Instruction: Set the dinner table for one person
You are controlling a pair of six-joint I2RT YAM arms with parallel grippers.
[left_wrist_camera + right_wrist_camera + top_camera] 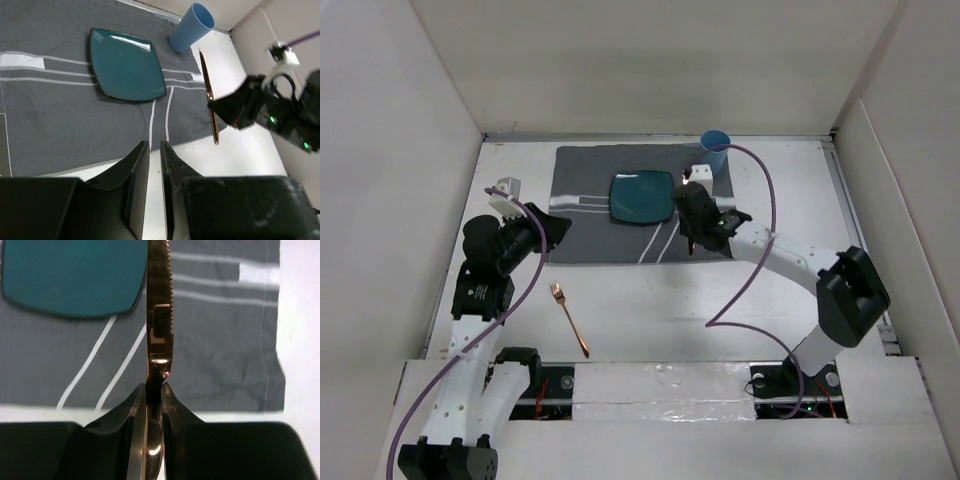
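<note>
- Right wrist view showed the right gripper [154, 390] pinching a thin copper knife [159, 315].
- That knife was over a grey striped cloth mat [220, 355], beside a square teal plate [70, 275].
- The left gripper [154, 147] had its fingers close together, holding nothing.
- The flat white dinner table [650, 310] lay under the mat, with a copper fork [570, 318] on it.

dinner table [650, 310] | grey placemat [585, 175] far-centre | copper fork [570, 320] near-left, off placemat

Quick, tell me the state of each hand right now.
Left hand: closed to a thin gap, holding nothing.
Right hand: closed on the copper knife, above the placemat's edge.
</note>
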